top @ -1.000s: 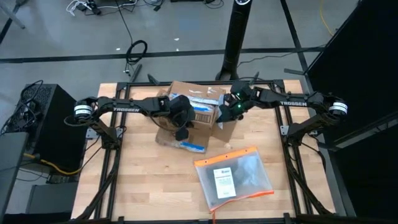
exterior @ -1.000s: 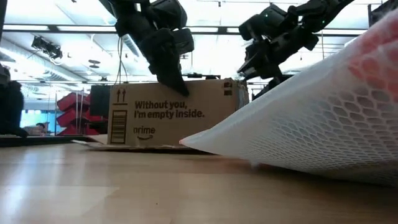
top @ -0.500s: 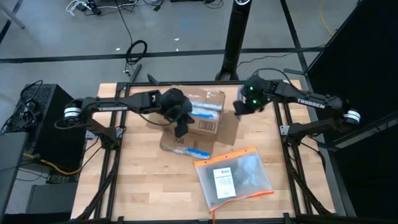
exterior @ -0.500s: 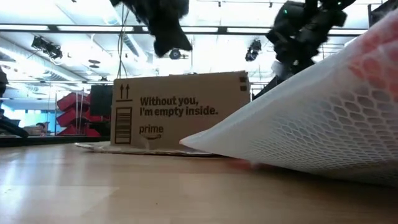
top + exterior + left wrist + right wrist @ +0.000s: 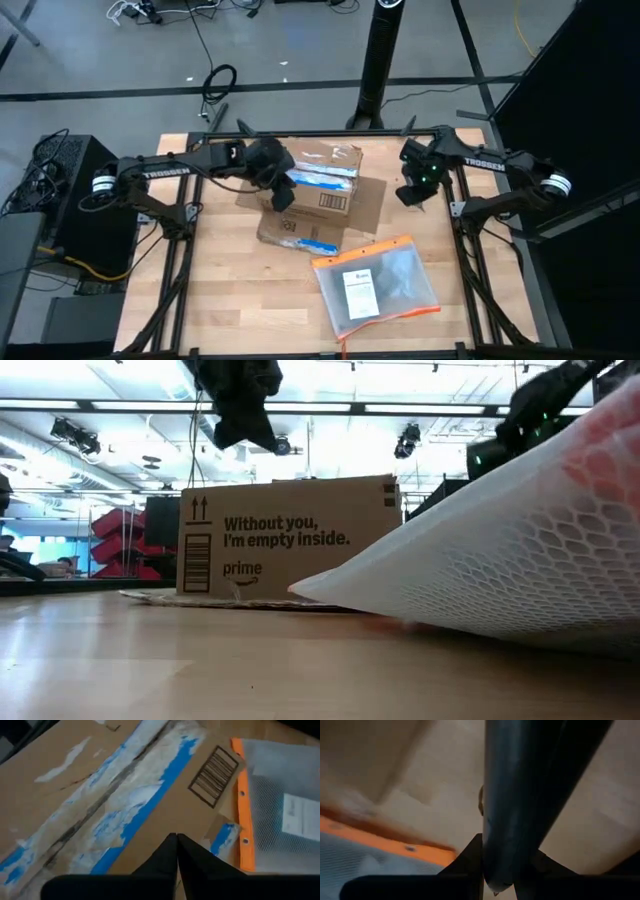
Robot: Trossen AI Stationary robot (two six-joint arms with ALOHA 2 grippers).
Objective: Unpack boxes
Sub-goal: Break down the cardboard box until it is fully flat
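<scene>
The brown cardboard box (image 5: 318, 192) stands mid-table on its base, with torn blue-and-white tape (image 5: 125, 800) along its top and flaps spread flat at its near and right sides. In the low view the box (image 5: 290, 540) shows its printed side. My left gripper (image 5: 283, 197) hovers shut above the box's left part, clear of it, as the low view shows the left gripper (image 5: 243, 430). My right gripper (image 5: 410, 193) hangs right of the box, pointing down over bare wood, shut on a dark rod-like tool (image 5: 520, 795). My right gripper pinches the dark rod-like tool between its two fingers (image 5: 470, 855); the tool lies along the fingers, one end (image 5: 495, 887) back between them, the rest reaching out past them. The tool is lifted clear of the table. The fingers point steeply down.
A flat clear mesh pouch with an orange edge (image 5: 378, 285) lies near the table's front right; it fills the right of the low view (image 5: 500, 560) and hides my right gripper's tips there. Bare wood lies left and front left of the box.
My left gripper has risen off the box's top and drawn a little toward the far left, rolling as it went. My right gripper has left the box's right side, swung toward the table's right edge, sunk and tipped to point down. The box has shifted and turned slightly, toward the right and the near side.
</scene>
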